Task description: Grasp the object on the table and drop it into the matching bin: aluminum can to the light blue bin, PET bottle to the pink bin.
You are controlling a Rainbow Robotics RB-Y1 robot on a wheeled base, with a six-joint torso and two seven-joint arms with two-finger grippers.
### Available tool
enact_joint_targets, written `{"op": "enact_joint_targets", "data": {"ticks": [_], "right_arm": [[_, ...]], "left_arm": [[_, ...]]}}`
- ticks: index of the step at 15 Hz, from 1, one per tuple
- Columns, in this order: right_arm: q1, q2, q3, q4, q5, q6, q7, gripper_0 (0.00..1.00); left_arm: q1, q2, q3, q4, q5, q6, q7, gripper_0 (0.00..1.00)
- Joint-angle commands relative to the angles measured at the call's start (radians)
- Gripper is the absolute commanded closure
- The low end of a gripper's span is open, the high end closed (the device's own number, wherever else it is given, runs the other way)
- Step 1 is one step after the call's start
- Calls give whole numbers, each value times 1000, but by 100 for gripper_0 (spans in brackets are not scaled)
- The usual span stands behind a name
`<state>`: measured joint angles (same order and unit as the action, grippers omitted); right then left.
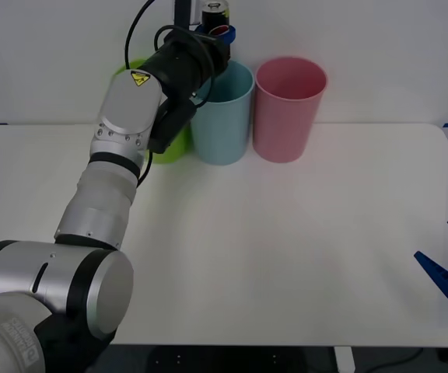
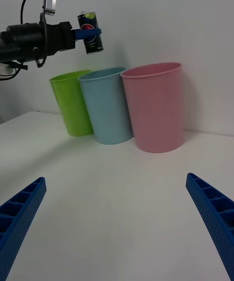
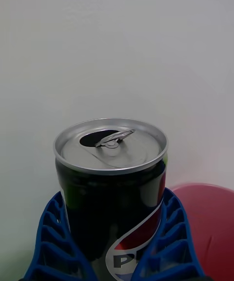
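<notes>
I see the left gripper (image 2: 88,32) fingers clamped on the aluminum can (image 3: 111,188), upright above the light blue bin (image 1: 222,116); right gripper (image 2: 117,227) fingers spread at 4 o'clock over the worktop (image 1: 286,256).

Bright even light, soft shadows, sharp focus

Table (image 1: 286,256) bears three bins (image 1: 222,113)

Dk grey can (image 3: 111,198); lt blue bin (image 1: 222,116); pink bin (image 1: 288,109).
</notes>
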<state>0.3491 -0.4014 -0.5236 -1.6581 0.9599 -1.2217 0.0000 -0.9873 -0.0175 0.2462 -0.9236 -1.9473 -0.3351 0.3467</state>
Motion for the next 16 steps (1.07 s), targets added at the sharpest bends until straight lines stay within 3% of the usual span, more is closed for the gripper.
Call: {"op": "enact_joint_targets", "data": {"ticks": [1, 7, 10, 12, 13, 16], "right_arm": [[0, 0, 0, 0, 0, 0, 0, 0], [0, 0, 0, 0, 0, 0, 0, 0], [0, 0, 0, 0, 0, 0, 0, 0], [0, 0, 0, 0, 0, 0, 0, 0], [0, 0, 0, 0, 0, 0, 0, 0], [0, 0, 0, 0, 0, 0, 0, 0]], "left_arm": [[-8, 0, -2, 14, -2, 27, -5, 99], [-8, 0, -24, 25, 13, 70, -12, 99], [-8, 0, -34, 26, 28, 76, -12, 85], [-8, 0, -39, 25, 36, 87, -11, 14], [-8, 0, -39, 25, 41, 87, -12, 0], [-7, 0, -41, 26, 48, 90, -12, 0]]}}
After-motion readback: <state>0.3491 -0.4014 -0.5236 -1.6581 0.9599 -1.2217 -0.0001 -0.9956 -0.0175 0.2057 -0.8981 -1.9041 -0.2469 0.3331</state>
